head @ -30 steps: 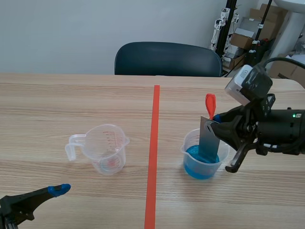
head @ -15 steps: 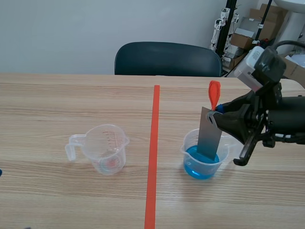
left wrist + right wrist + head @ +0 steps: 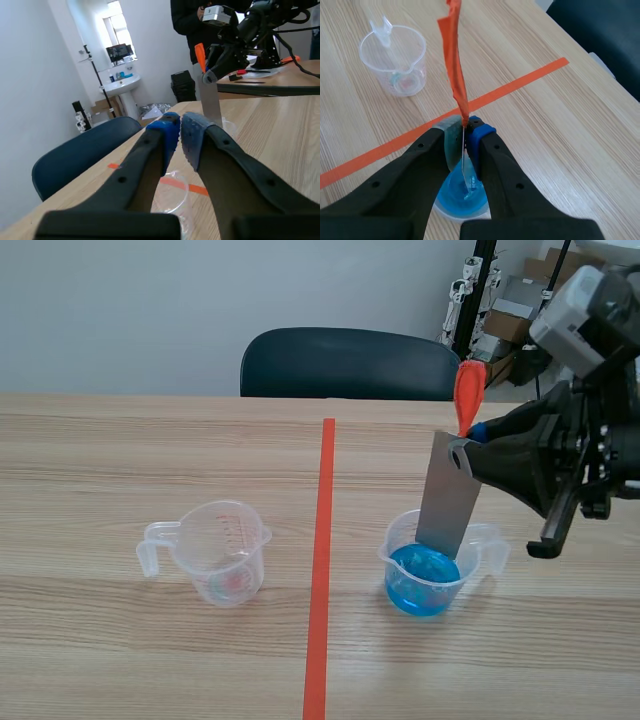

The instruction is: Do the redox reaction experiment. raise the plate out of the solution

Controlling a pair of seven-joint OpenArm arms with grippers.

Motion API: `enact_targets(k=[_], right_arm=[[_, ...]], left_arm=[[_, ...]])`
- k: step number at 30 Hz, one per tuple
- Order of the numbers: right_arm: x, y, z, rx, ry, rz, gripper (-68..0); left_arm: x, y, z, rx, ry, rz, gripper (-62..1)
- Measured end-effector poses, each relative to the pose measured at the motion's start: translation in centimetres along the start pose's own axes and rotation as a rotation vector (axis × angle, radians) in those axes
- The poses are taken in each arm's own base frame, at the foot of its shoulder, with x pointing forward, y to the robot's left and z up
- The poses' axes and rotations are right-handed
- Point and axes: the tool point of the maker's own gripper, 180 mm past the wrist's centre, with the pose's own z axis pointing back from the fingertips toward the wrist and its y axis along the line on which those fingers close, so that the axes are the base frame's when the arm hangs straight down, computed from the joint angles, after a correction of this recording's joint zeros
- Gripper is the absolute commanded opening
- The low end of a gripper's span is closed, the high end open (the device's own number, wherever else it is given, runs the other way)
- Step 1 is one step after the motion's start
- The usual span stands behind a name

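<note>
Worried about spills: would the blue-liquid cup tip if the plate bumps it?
Probably light: the cup is thin clear plastic, shallowly filled. It looks squat, so likelier to slide than tip. The plate seems to end within its rim.

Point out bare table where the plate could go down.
Bare table lies between the empty beaker and the blue beaker, and beyond both toward the chair. Crowded: over the blue beaker, where the right gripper holds the plate.

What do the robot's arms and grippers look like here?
Both grippers are matte black with thick tapering fingers. The right gripper has one blue and one grey-green dotted pad; the left gripper shows bluish pads. A pale grey camera box sits on the right arm.
</note>
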Motion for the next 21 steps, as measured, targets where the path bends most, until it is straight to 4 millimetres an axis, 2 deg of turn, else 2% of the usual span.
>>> enact_targets(k=[5, 8, 14, 17, 21], right_arm=[[0.8, -0.9, 0.7, -0.013, -0.019, -0.003, -66.9], [1.9, -0.7, 1.1, 0.000, -0.052, 0.007, -66.9], [3.5, 0.2, 1.7, 0.039, -0.072, -0.001, -66.9], [4.3, 0.2, 2.0, 0.046, -0.097, -0.034, -66.9], [5.0, -0.1, 2.3, 0.041, -0.113, -0.063, -66.9]], left_arm=[[-2.6, 1.1, -2.5, -0.065, 0.154, -0.032, -58.3], [-4.3, 1.5, -3.9, -0.110, 0.246, -0.015, -58.3], [-8.0, 0.7, -6.6, -0.206, 0.364, -0.013, -58.3], [-8.9, 0.0, -7.9, -0.250, 0.374, -0.012, -58.3], [-9.7, 0.3, -9.8, -0.276, 0.385, -0.042, -58.3]])
